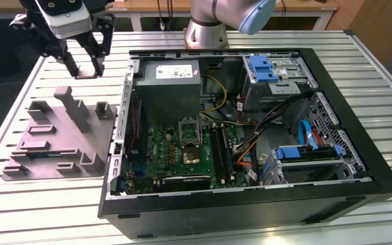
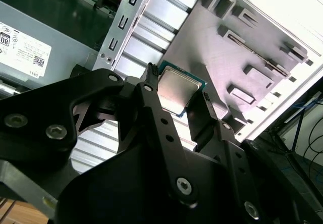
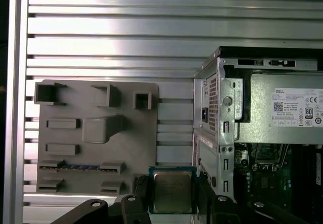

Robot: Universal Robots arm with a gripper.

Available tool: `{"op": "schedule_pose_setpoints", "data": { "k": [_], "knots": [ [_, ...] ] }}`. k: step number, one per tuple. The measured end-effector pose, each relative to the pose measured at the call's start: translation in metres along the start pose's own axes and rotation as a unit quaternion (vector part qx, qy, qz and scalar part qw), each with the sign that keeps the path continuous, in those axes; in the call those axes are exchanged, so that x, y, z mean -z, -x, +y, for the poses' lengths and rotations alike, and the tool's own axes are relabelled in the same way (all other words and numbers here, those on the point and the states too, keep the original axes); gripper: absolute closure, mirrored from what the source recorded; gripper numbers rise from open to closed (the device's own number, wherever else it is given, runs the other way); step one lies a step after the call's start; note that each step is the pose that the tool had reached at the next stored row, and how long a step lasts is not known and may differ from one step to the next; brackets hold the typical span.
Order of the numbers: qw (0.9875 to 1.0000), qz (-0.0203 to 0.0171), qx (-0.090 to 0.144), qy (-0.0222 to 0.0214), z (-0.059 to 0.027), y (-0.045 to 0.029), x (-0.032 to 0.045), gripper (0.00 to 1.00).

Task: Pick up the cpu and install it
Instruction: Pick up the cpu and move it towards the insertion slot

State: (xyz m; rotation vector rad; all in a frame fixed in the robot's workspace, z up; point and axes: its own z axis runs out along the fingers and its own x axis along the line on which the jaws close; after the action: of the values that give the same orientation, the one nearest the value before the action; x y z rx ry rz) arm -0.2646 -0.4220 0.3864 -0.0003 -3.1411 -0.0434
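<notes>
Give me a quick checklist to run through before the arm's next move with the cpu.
1. Gripper shut on the cpu: ok.
2. Cpu clear of the grey fixture: ok.
3. Gripper over the socket: not ok; it hangs above the table, outside the computer case.
4. Socket free of cables: ok in the exterior view.
5. Cpu turned to match the socket: cannot tell.

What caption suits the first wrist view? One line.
Gripper holding the cpu over the slatted table, near a grey tray and the open computer case.
</notes>
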Motion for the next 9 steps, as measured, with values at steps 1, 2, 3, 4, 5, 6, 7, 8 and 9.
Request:
{"op": "schedule_pose_setpoints", "data": {
  "k": [1, 2, 3, 4, 5, 6, 7, 8, 9],
  "knots": [
    [1.0000, 0.0000, 0.000, 0.0000, 0.0000, 0.0006, 0.0000, 0.53],
    [1.0000, 0.0000, 0.000, 0.0000, 0.0000, 0.0012, 0.0000, 0.53],
    [1.0000, 0.0000, 0.000, 0.0000, 0.0000, 0.0019, 0.0000, 0.53],
    [1.0000, 0.0000, 0.000, 0.0000, 0.0000, 0.0025, 0.0000, 0.53],
    [1.0000, 0.0000, 0.000, 0.0000, 0.0000, 0.0031, 0.0000, 0.53],
    [1.0000, 0.0000, 0.000, 0.0000, 0.0000, 0.0035, 0.0000, 0.53],
    [1.0000, -0.0001, 0.000, 0.0000, 0.0000, 0.0040, 0.0000, 0.53],
    [1.0000, 0.0000, 0.000, 0.0000, 0.0000, 0.0043, -0.0001, 0.53],
    [1.0000, 0.0000, 0.000, 0.0000, 0.0000, 0.0047, 0.0000, 0.53]
  ]
}}
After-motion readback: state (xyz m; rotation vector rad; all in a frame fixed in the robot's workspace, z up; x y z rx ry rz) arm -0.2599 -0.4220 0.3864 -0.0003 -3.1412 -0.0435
